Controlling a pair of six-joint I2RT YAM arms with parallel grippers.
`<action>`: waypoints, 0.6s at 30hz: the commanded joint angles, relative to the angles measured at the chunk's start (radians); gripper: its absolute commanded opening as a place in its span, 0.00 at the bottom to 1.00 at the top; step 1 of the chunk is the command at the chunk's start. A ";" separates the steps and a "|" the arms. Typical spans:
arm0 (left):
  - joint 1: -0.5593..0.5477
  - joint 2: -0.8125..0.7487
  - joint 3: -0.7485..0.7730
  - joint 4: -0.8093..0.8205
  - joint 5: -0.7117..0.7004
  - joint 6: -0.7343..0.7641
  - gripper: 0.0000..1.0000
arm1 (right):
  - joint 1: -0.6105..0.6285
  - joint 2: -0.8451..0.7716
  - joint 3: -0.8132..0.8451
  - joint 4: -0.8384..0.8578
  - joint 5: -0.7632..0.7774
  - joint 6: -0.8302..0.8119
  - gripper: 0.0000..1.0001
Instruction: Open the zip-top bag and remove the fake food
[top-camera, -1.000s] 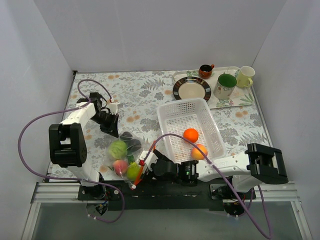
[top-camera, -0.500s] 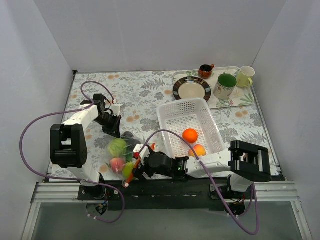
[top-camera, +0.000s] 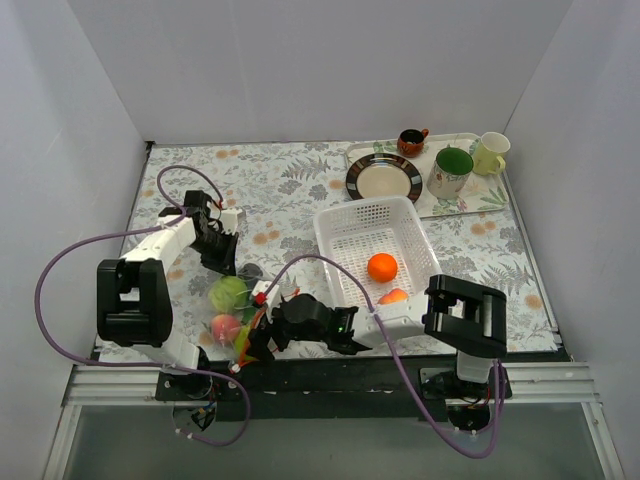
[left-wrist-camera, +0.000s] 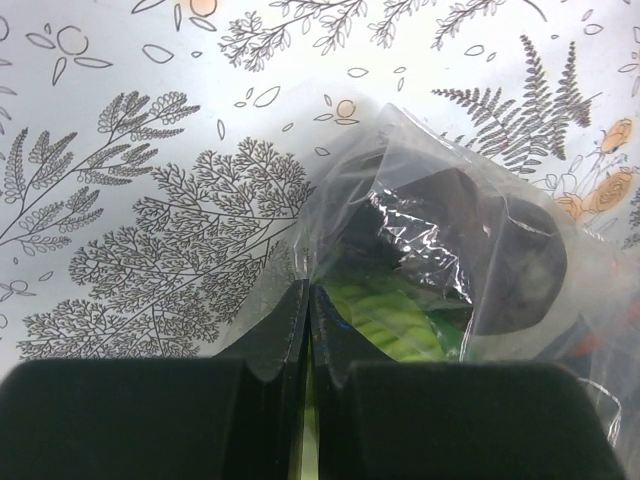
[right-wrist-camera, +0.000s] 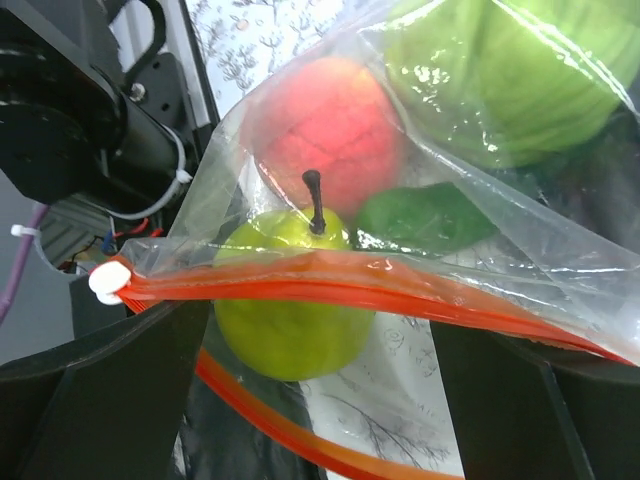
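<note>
The zip-top bag (top-camera: 238, 308) lies at the near left, its orange-red zip strip (top-camera: 251, 328) toward the table's near edge. Inside it I see a lime-green pear (top-camera: 231, 293) and a pink-red peach (top-camera: 224, 327). My left gripper (top-camera: 226, 262) is shut on the bag's far plastic edge (left-wrist-camera: 440, 220); the jaws pinch the film (left-wrist-camera: 308, 290). My right gripper (top-camera: 250, 342) is open at the bag's mouth. In the right wrist view its fingers (right-wrist-camera: 110, 400) stand on either side of a lime-green pear (right-wrist-camera: 290, 320), with the zip strip (right-wrist-camera: 350, 285) across it and the peach (right-wrist-camera: 325, 125) behind.
A white mesh basket (top-camera: 345, 225) at mid-right holds an orange ball (top-camera: 381, 267) and another orange-pink fruit (top-camera: 393, 296). A tray (top-camera: 470, 195) at the back right carries a plate (top-camera: 384, 177), mugs and a small cup. The black base rail (top-camera: 330, 385) runs along the near edge.
My right gripper has swung left along the near edge to the bag's mouth. The bag and its zip strip have shifted left. The left gripper has kept its hold on the far edge.
</note>
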 joint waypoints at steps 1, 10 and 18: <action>-0.011 -0.050 -0.024 0.029 -0.074 -0.036 0.00 | 0.031 0.016 0.042 0.109 -0.022 -0.026 0.98; -0.025 -0.050 -0.006 0.015 -0.089 -0.052 0.00 | 0.042 0.132 0.160 -0.065 0.064 -0.034 0.98; -0.025 -0.041 0.045 0.012 -0.137 -0.033 0.00 | -0.015 0.129 0.101 -0.147 0.214 0.000 0.79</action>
